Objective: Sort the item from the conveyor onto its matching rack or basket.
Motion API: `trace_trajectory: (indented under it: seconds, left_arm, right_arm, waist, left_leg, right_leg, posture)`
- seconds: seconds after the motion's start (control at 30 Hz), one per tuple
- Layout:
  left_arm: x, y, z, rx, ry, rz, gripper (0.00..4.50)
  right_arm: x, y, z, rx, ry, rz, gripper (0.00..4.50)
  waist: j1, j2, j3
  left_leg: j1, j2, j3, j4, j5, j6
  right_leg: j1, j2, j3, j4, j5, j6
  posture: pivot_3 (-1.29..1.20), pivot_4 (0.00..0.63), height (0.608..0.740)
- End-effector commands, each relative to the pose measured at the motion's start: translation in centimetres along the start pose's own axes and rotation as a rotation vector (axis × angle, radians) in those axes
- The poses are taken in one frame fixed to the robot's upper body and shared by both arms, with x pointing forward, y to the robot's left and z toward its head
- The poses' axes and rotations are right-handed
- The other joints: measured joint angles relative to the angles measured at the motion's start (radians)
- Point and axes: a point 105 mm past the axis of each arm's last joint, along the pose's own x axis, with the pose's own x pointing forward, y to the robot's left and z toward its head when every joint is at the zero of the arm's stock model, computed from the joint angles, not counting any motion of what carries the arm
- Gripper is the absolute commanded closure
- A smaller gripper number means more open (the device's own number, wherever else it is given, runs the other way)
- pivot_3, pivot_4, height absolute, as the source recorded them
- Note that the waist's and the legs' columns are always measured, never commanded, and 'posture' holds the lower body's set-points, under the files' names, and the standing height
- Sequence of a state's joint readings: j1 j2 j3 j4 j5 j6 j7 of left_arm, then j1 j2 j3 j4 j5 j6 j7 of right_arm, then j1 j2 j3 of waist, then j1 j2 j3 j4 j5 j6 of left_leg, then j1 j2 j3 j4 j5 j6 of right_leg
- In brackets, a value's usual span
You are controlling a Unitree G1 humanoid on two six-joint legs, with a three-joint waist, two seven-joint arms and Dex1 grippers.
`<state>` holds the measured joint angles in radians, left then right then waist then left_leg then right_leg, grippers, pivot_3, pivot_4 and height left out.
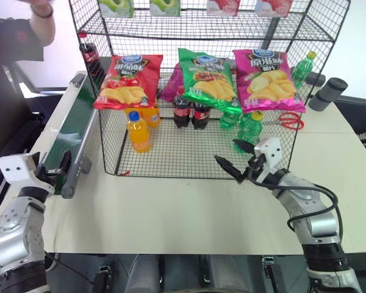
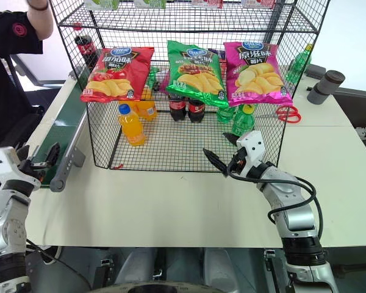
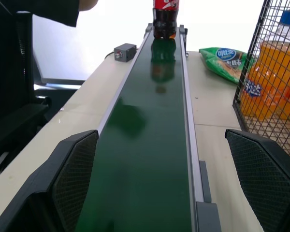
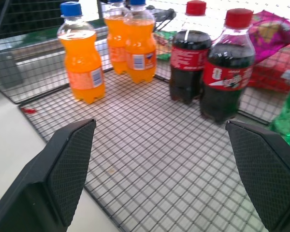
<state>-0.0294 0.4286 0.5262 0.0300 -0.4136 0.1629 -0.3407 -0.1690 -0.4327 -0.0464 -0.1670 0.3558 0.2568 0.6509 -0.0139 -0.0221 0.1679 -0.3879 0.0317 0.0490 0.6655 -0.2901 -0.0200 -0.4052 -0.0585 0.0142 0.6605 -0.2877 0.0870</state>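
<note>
A: Where's the cola bottle (image 1: 88, 54)?
B: Upright on the belt (image 1: 71, 131), at its far end, just outside the basket's (image 1: 171, 152) far left corner. A person's arm (image 1: 39, 18) hangs above and behind it.

A: And the left hand (image 1: 60, 166)?
B: At the belt's near end, well apart from the bottle, beside the basket's near left corner. In the wrist view its fingers (image 3: 70, 181) stand wide, one to each side of the belt, with nothing between them.

A: The right hand (image 1: 235, 158)?
B: Spread wide too, empty, at the basket's near wall toward its right end and pointing in over the wire floor.

A: What's already in the basket?
B: Two colas (image 4: 210, 65) stand together near the middle. One orange bottle (image 1: 138, 130) stands alone toward the near left, with two more orange bottles (image 4: 130, 38) behind it. Green bottles (image 1: 247, 125) are on the right.

A: Anything else around the basket?
B: Three crisp bags hang just above it: red (image 1: 127, 81), green (image 1: 207, 78), pink (image 1: 267, 79). Red scissors (image 1: 288, 120) lie on the table (image 1: 183, 210) by the basket's right side, and a green packet (image 3: 224, 60) lies behind the basket, near its far left corner.
</note>
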Motion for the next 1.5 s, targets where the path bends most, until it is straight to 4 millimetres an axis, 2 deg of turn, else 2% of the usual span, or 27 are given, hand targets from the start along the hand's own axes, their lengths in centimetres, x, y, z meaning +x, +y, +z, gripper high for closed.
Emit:
trace_trajectory:
  seconds: [0.03,0.13,0.23,0.9,1.37,1.5]
  left_arm:
    - [0.2,-0.1,0.9,0.023,-0.043,0.004,0.0]
    - [0.3,-0.3,0.5,0.015,-0.038,0.013,0.0]
    - [0.4,-0.5,0.4,0.005,-0.037,0.017,0.0]
    - [0.3,-0.6,0.0,0.011,-0.026,0.029,0.0]
    - [0.5,-0.3,-0.1,0.024,-0.032,0.049,0.0]
    - [0.7,-0.4,-0.1,0.022,-0.037,0.05,0.0]
  right_arm:
    - [0.2,0.1,1.9,-0.022,-0.061,0.007,0.03]
    - [0.1,-0.2,1.3,0.041,-0.017,0.001,0.03]
    - [0.2,0.0,0.9,0.02,0.018,0.022,0.03]
    - [0.4,1.3,0.9,-0.023,-0.047,0.073,0.03]
    - [0.6,5.9,3.1,0.081,-0.086,0.325,0.03]
    - [0.7,6.3,3.4,0.081,-0.087,0.343,0.03]
  waist:
    - [0.0,0.0,0.0]
    - [0.0,0.0,0.0]
    - [0.0,0.0,0.0]
    - [-0.001,0.0,0.0]
    - [0.0,0.0,0.0]
    - [0.0,0.0,0.0]
  left_leg:
    - [0.0,0.0,0.0,0.0,0.0,0.0]
    - [0.0,0.0,0.0,0.0,0.0,0.0]
    - [0.0,0.0,0.0,0.0,0.0,0.0]
    - [0.0,0.0,0.0,0.0,0.0,0.0]
    - [0.0,0.0,-0.001,0.0,0.0,0.0]
    - [-0.001,0.0,-0.001,0.0,0.0,0.0]
  right_leg:
    - [0.0,0.0,0.0,0.0,0.0,0.0]
    - [0.0,0.0,0.0,0.0,0.0,0.0]
    - [0.0,0.0,0.0,0.0,0.0,0.0]
    - [0.0,0.0,0.0,0.0,0.0,0.0]
    - [0.0,-0.001,-0.001,0.0,0.0,0.0]
    - [0.0,-0.001,-0.001,0.0,0.0,0.0]
  posture:
    - [0.0,0.15,0.74]
    - [0.0,0.15,0.74]
    - [0.0,0.15,0.74]
    - [0.0,0.15,0.74]
    - [0.0,0.15,0.74]
    - [0.0,0.15,0.74]
